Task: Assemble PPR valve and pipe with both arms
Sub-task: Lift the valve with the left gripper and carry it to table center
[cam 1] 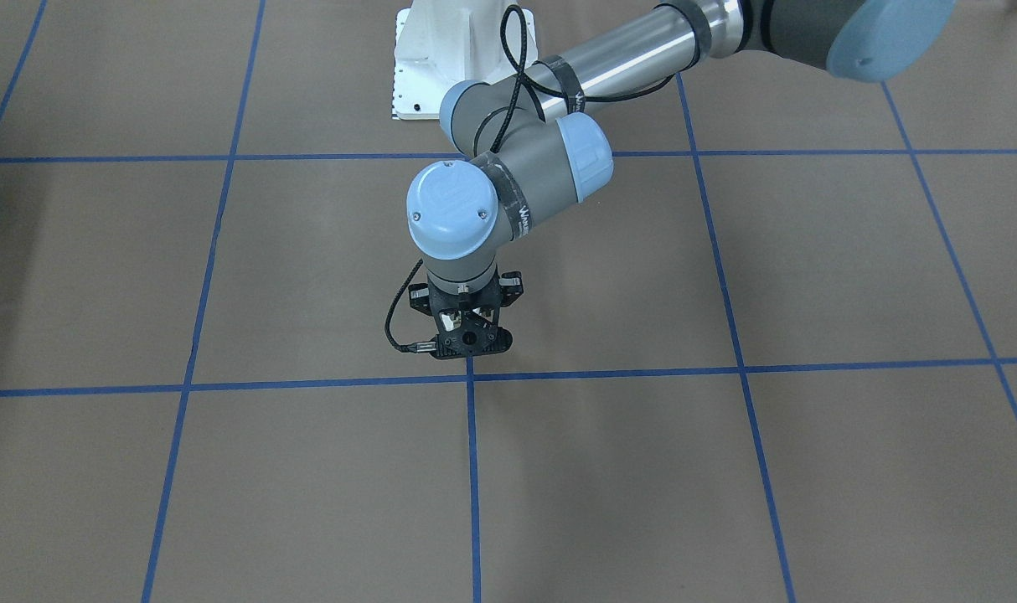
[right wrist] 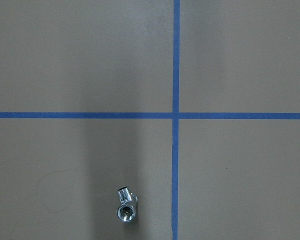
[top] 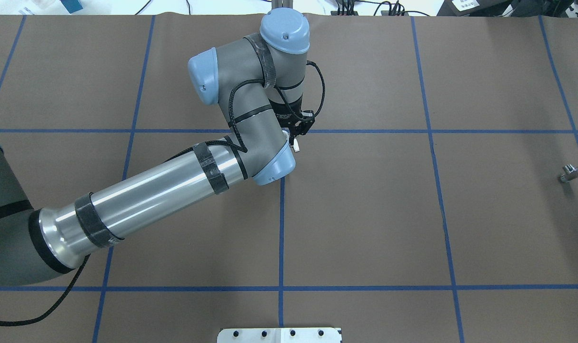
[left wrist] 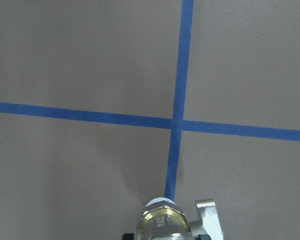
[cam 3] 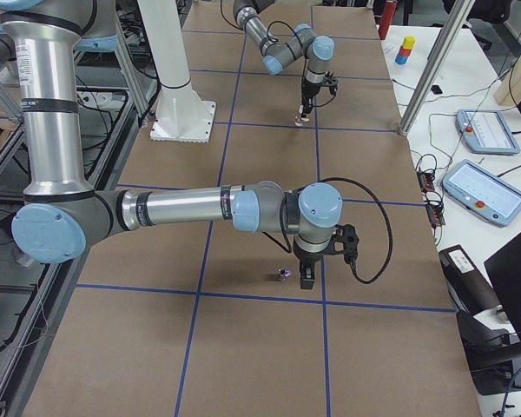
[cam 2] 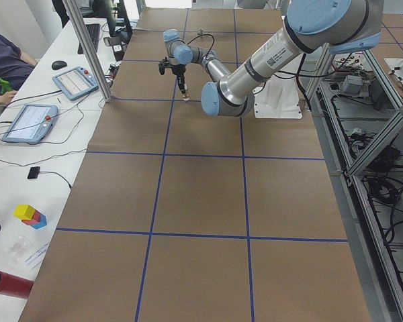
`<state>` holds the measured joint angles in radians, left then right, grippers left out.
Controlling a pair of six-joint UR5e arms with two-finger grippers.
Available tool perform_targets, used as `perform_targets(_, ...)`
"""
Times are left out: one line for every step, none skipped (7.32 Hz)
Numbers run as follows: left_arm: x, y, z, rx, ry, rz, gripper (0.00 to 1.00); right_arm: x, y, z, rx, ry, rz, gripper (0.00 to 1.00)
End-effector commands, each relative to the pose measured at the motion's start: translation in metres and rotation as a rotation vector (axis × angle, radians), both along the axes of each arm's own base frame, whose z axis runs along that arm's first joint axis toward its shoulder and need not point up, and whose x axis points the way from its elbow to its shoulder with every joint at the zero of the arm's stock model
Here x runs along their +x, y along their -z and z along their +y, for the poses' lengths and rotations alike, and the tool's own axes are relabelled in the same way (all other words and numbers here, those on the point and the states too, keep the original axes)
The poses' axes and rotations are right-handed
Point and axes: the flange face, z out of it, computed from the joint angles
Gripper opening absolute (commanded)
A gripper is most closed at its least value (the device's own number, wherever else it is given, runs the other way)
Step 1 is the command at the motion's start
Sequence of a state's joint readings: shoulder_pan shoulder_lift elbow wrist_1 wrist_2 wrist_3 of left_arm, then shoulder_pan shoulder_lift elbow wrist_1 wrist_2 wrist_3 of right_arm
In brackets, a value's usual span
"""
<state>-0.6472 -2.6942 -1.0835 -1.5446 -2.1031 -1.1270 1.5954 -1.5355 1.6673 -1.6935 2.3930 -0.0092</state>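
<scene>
My left gripper (top: 296,138) points down over a crossing of blue tape lines and is shut on the PPR valve (left wrist: 162,220). The valve's white collar, brass middle and side handle tab (left wrist: 208,217) show at the bottom of the left wrist view, a little above the table. The same gripper shows in the front-facing view (cam 1: 468,331) and in the exterior left view (cam 2: 183,88). The pipe (top: 572,172), a short silvery stub, lies alone on the paper near the table's right end. It also shows in the right wrist view (right wrist: 126,205). My right gripper (cam 3: 308,274) hovers beside the pipe (cam 3: 282,275). I cannot tell whether it is open or shut.
Brown paper with a blue tape grid (top: 282,214) covers the table. The white pedestal base (cam 1: 441,59) stands at the robot's edge. Tablets (cam 2: 30,122) and cables lie on a side bench past the far edge, with a metal post (cam 2: 94,50) there.
</scene>
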Motion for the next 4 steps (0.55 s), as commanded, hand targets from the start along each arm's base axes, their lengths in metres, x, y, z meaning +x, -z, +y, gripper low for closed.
perform_targets(0.0014, -0.0066, 0.0004, 0.017, 0.000, 0.025, 0.00, 0.0000, 0.0015, 0.0000, 0.003, 0.000, 0.000, 1.00)
perform_targets(0.0023, -0.0079, 0.0013, 0.018, -0.003, 0.024, 0.00, 0.0000, 0.0016, 0.0000, 0.003, 0.000, 0.000, 1.00)
perform_targets(0.0023, -0.0118, 0.0013, 0.023, -0.004, 0.030, 0.00, 0.0001, 0.0007, -0.0007, 0.002, 0.000, 0.002, 1.00)
perform_targets(0.0023, -0.0148, 0.0013, 0.030, -0.003, 0.041, 0.00, 0.0001, -0.0001, 0.0000, 0.000, 0.000, 0.002, 1.00)
